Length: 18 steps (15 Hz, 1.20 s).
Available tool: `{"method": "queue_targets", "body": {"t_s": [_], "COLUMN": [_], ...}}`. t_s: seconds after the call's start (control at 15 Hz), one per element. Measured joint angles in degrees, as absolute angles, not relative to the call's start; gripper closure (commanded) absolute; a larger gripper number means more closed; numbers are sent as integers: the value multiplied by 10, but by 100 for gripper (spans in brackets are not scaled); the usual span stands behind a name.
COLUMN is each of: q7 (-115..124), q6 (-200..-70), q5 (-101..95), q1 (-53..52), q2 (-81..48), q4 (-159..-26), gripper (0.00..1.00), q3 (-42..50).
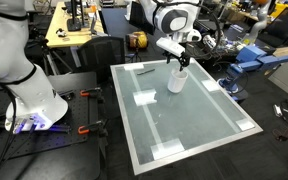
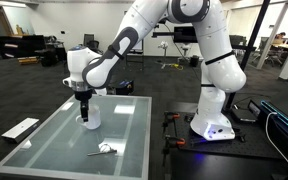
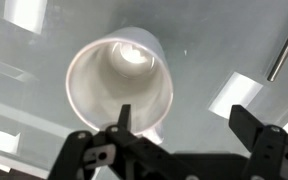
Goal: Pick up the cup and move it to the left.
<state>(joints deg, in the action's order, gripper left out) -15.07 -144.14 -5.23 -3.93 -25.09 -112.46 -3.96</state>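
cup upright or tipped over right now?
Upright. In both exterior views the cup stands on its base on the glass table; the wrist view looks down into its open round mouth.

Pieces of white tape (image 1: 144,98) mark the glass table (image 1: 194,125); a slender metal object (image 2: 104,150) lies on it.

Glass table (image 1: 194,120). On it: white cup (image 1: 176,82), upright, near one edge. White tape pieces (image 1: 144,98), spread out. Small pen-like item (image 2: 106,149), apart from cup.
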Motion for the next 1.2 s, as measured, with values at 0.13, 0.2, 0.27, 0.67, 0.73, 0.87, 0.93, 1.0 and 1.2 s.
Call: {"method": "queue_targets", "body": {"t_s": [0.13,0.2,0.27,0.67,0.73,0.87,0.93,1.0,1.2], "q7": [-138,-130,-119,-49,-39,-23,-18,-18,-18], "q6": [-1442,-1442,-1442,-1442,-1442,-1442,-1442,-1442,-1442], "q5": [-58,-61,-63,-81,-88,-98,-101,-101,-101], "q1": [-43,-45,-47,-60,-62,-66,-67,-68,-68], "q2": [-235,-225,-213,-116,-99,-68,-55,-44,-26], "q4": [-1130,-1135,-1142,-1214,-1228,-1254,-1265,-1275,-1290], "gripper": [0,0,0,0,0,0,0,0,0], "q3": [-40,-40,-40,-40,-40,-40,-40,-40,-41]}}
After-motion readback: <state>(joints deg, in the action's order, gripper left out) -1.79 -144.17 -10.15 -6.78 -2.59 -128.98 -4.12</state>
